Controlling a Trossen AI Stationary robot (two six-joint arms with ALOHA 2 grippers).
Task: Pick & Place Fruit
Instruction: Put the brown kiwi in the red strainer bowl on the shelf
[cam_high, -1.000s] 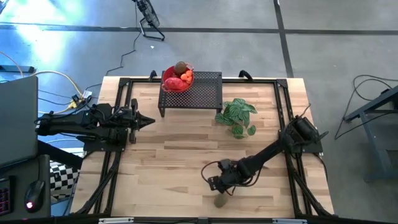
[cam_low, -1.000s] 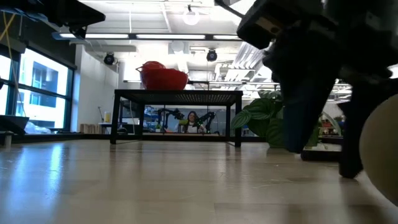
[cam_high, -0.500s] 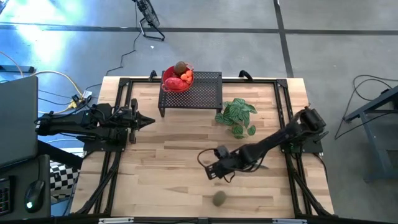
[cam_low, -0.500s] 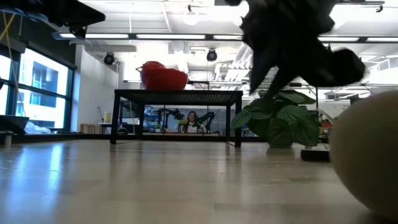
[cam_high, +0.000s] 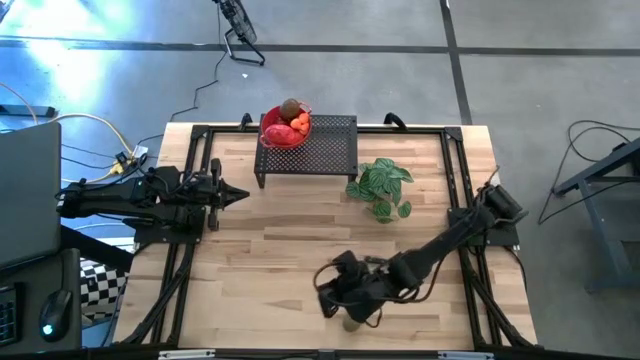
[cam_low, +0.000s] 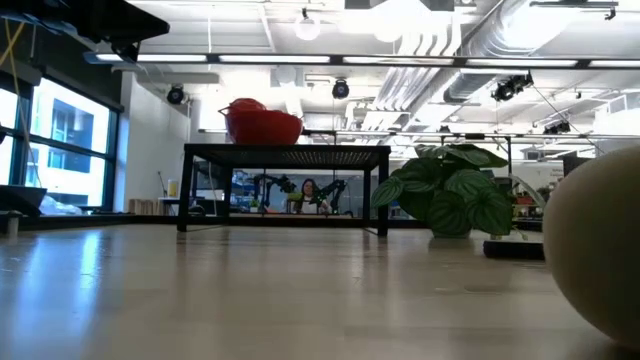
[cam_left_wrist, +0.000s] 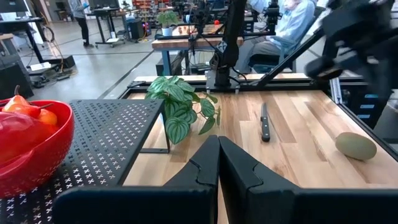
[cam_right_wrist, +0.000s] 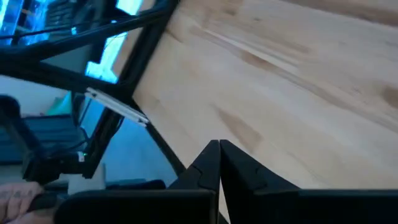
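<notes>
**Q:** What has changed from a moment ago?

**A:** Swinging back toward the near edge, the right gripper (cam_high: 333, 300) now hovers well above the table (cam_high: 260, 250), just left of the olive-green fruit (cam_high: 352, 322). Its fingers (cam_right_wrist: 219, 163), spread wide a second ago, are now pressed together with nothing between them. The fruit has shifted slightly.

**Q:** Where exactly is that fruit relative to the gripper?

**A:** From above, it peeks out at the near edge of the table, partly hidden under the right arm's wrist, just beside and slightly nearer than the fingertips. It looks to be beside the gripper, not inside it; the right wrist view shows only bare wood beyond its tips. In the left wrist view the same fruit (cam_left_wrist: 356, 145) lies alone on the wood.

**Q:** And the other fruit?

**A:** It is piled in the red bowl (cam_high: 272, 135) on the black perforated stand (cam_high: 330, 148) at the far side.

**Q:** How would the loose piece handle?

**A:** Probably light, firm and smooth-skinned (an oval that may roll if nudged). Gripping across its narrow middle seems safest; the fingers would need to reopen first.

**Q:** The left arm?

**A:** The left gripper (cam_high: 238, 193) waits at the left side of the table, closed and empty.
</notes>
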